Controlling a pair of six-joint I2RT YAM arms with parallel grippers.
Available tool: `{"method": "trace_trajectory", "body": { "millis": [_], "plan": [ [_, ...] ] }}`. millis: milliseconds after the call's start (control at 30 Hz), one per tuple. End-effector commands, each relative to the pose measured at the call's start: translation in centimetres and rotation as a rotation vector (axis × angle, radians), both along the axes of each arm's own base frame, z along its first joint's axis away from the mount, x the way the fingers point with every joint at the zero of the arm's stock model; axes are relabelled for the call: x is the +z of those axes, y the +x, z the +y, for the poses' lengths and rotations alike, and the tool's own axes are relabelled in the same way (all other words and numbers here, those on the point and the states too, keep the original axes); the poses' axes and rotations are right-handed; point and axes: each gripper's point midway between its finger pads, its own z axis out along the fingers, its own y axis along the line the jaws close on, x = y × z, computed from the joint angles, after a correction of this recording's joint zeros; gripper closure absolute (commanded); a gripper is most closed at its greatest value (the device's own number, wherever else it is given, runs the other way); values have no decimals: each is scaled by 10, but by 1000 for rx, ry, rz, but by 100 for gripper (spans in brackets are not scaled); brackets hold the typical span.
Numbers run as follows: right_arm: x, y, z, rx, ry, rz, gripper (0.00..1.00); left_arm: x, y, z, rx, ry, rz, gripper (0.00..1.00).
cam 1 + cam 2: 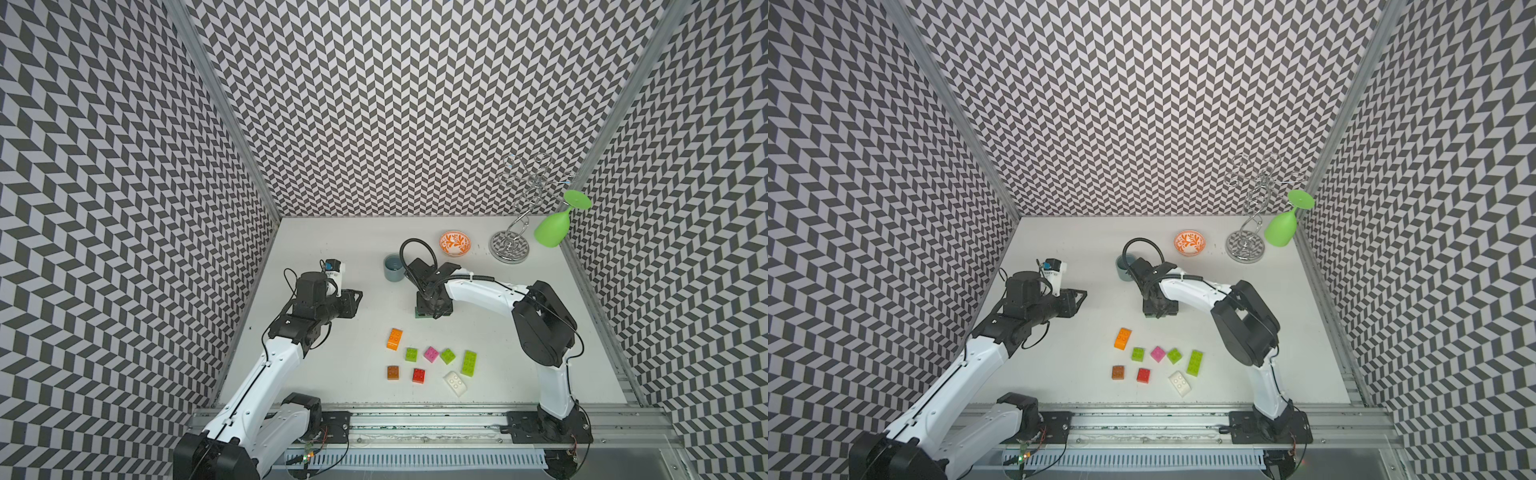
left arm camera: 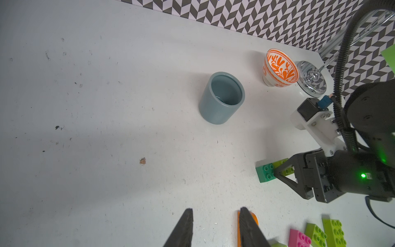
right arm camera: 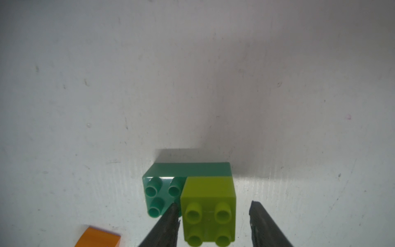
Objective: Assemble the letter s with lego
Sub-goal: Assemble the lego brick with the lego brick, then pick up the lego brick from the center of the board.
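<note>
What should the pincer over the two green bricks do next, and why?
Probably lift the right pincer straight up. The lime brick already sits on the dark green brick, and the jaws stand open, with a gap showing on one side of it, so it looks let go. Rising straight should keep from nudging it.

The scuffed white tabletop (image 1: 332, 249) fills the lower middle of both top views. Along its back stand a grey-blue ceramic cup (image 1: 393, 268), an orange-and-white patterned bowl (image 1: 455, 243) to its right, and a chrome wire rack's round base (image 1: 509, 247) further right. Below the cup sits a dark green oblong brick (image 3: 162, 192).

Nearer the front edge, loose plastic bricks lie apart from one another:
- **Upper row, left to right:** an orange oblong brick (image 1: 394, 338), a lime green square brick (image 1: 411, 353), a pink square brick (image 1: 431, 353), a second lime green square brick (image 1: 447, 355) and a lime green oblong brick (image 1: 469, 363).
- **Lower row, left to right:** a brown brick (image 1: 393, 372), a red brick (image 1: 418, 375) and a white brick (image 1: 455, 382).
</note>
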Motion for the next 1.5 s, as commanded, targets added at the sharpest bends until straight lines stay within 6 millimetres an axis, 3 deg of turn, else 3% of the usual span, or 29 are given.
{"method": "trace_trajectory", "body": {
  "millis": [0, 233, 367, 467, 567, 767, 1033, 1267, 1467],
  "plan": [
    [16, 3, 3, -5, 16, -15, 41, -1, 1, 0, 5, 3, -4, 62],
    [84, 6, -4, 6, 66, -132, 39, -1, 1, 1, 10, 6, -7, 61],
    [124, 1, -22, 49, 87, -249, 39, -2, 1, 0, 13, 11, -4, 62],
    [139, -4, -42, 35, 106, -348, 44, -4, 1, -2, 13, 23, 3, 62],
    [135, -10, -62, 11, 203, -356, 49, -7, -2, -7, 6, 45, 11, 62],
    [118, -24, -101, -42, 307, -346, 47, -9, -15, -30, -31, 91, 32, 63],
    [108, -40, -134, -75, 273, -359, 44, -16, -54, -93, -143, 24, 122, 67],
    [115, -48, -151, -93, 266, -404, 44, -50, -105, -151, -210, 56, 259, 65],
    [117, -53, -157, -94, 270, -428, 43, -81, -124, -180, -222, 99, 316, 56]
  ]
}}
